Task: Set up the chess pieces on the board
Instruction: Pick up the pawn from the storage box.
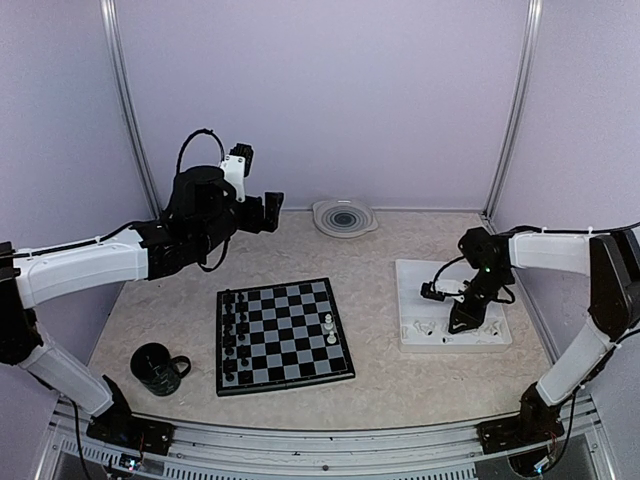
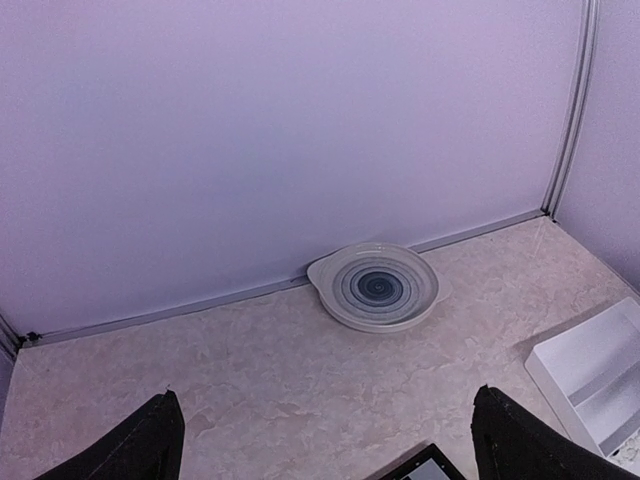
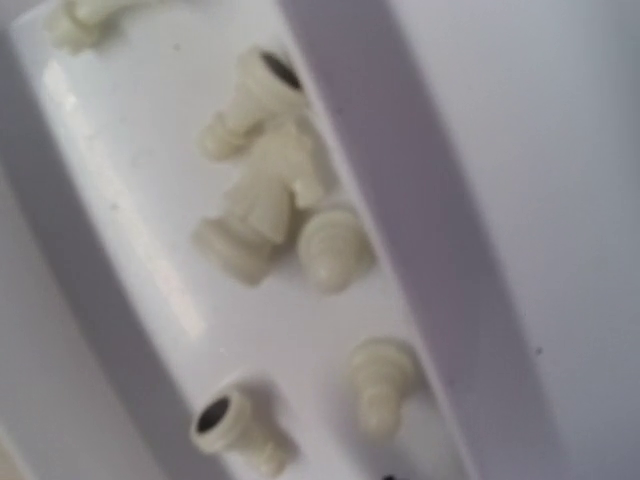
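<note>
Right pincer [image 1: 465,318]: lowered into the white tray [image 1: 420,280]. Its fingers are missing from its own wrist view and too small to read from above; the jaws are part open, but I cannot tell whether they are clamped on a piece.
Loose white pieces [image 3: 265,200]: right under the right wrist camera, lying on their sides on the compartment floor. Several touch in a clump with their axes crossed, against the divider wall. Offset from the fingertips cannot be told.
Piece by divider [image 3: 380,385]: apart from the clump, long axis roughly along the wall, little room on that side.
Hollow-base piece [image 3: 240,430]: by the wall opposite the divider, axis diagonal, bare floor on one side only. Judged the cleanest pick, with the jaws across its axis.
Board [image 1: 285,335]: left of the tray, bare table between them. Black pieces [image 1: 235,335] line its left side and two standing white pieces [image 1: 329,330] sit near its right edge.
Nearer arm: right, by far.
Mug [image 1: 158,368]: off the board's near-left corner, outside the tray-to-board path.
Left pincer [image 1: 268,210]: raised beyond the board's far-left corner, fingers [image 2: 130,450] wide apart, holding nothing.
Plate [image 1: 345,217]: at the back wall, well apart from the board.
</note>
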